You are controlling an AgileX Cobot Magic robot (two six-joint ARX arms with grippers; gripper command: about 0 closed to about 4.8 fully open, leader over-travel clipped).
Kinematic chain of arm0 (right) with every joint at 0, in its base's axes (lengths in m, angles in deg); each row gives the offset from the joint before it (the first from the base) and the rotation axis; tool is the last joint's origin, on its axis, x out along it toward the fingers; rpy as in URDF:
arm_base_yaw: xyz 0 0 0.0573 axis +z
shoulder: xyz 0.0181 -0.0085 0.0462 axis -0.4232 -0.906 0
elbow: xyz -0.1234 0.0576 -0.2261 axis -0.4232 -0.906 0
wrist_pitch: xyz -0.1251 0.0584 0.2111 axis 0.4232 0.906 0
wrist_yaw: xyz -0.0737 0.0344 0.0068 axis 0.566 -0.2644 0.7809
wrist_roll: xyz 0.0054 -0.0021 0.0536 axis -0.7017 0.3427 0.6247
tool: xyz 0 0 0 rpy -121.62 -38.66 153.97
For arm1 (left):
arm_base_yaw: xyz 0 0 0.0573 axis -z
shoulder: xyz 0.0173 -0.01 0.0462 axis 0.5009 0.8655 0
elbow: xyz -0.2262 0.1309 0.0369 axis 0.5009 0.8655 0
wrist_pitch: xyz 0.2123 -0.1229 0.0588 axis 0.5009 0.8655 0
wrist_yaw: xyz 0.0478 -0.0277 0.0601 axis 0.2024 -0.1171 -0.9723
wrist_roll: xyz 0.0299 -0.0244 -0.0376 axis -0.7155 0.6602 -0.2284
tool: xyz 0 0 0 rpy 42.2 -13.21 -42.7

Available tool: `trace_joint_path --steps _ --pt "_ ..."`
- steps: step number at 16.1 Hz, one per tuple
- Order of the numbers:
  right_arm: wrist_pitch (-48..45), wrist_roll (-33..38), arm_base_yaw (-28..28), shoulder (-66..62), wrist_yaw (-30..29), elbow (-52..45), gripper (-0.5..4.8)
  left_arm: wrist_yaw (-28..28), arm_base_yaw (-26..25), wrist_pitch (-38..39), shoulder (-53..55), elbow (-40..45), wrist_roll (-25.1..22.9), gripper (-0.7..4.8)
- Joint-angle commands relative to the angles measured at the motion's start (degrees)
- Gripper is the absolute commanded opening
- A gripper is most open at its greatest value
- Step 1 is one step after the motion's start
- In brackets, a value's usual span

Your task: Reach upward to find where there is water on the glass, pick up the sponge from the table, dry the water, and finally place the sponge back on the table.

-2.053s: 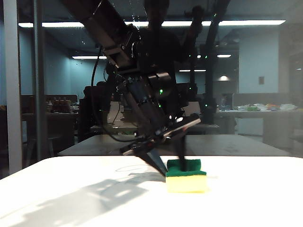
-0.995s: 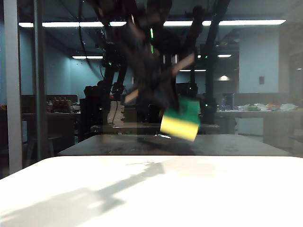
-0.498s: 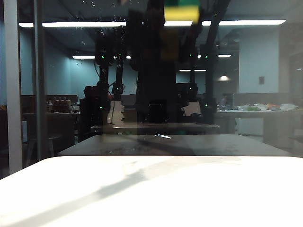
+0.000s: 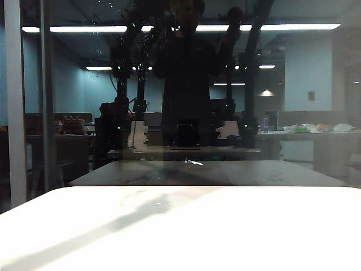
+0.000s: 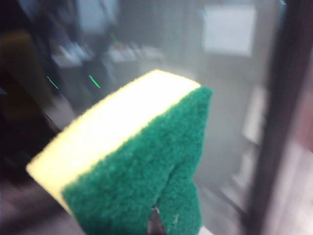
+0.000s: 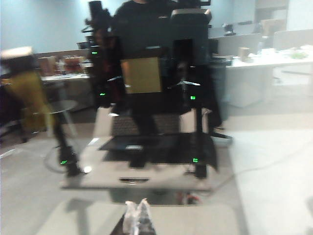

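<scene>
My left gripper (image 5: 155, 224) is shut on the sponge (image 5: 132, 161), a yellow foam block with a green scouring layer. One dark fingertip presses into the green side. The sponge is held up close to the glass (image 5: 230, 98), tilted, in the left wrist view. Neither the sponge nor the left arm shows in the exterior view. Tiny pale water droplets (image 4: 113, 5) speckle the glass (image 4: 316, 84) near its top. My right gripper (image 6: 137, 216) is shut and empty, high over the white table (image 6: 210, 215), facing the glass.
A pale grey frame bar (image 4: 12, 101) stands at the left of the pane. The white table (image 4: 225, 231) carries only a slanting arm shadow. A dim mirrored sponge image (image 6: 142, 74) shows in the pane. A dark upright bar (image 5: 274, 122) runs beside the sponge.
The left arm has lifted the sponge off the table and up out of the top of the exterior view. Its shadow on the table has thinned. The right arm has stayed still.
</scene>
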State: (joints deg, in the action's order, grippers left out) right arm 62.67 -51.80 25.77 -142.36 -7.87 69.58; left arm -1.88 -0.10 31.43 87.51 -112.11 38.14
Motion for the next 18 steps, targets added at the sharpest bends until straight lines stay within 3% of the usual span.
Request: trace_joint_path --steps 1,2,5,8,13,18 --pt "-0.9 -0.2 0.0 0.4 -2.0 0.2 -0.02 -0.1 -3.6 -9.4 -0.1 -0.4 -1.0 -0.06" --pt "-0.9 -0.2 0.0 0.4 -2.0 0.2 -0.02 -0.2 -4.4 -11.2 0.2 -0.4 -1.0 -0.06" --pt "-0.9 -0.2 0.1 0.4 -9.4 0.2 -0.02 0.2 -9.0 -13.2 0.6 -0.4 -1.1 -0.06" --pt "-0.8 -0.2 0.0 0.5 -12.6 0.2 -0.02 7.7 -12.1 -19.5 2.8 -0.4 -1.0 -0.06" --pt "0.8 -0.2 0.1 0.5 -19.7 0.2 -0.02 14.3 -13.1 -23.8 7.1 -0.4 0.1 -0.05" --pt "3.7 -0.2 0.1 0.5 -19.8 0.2 -0.02 11.4 -13.6 -30.2 9.7 -0.9 3.3 -0.06"
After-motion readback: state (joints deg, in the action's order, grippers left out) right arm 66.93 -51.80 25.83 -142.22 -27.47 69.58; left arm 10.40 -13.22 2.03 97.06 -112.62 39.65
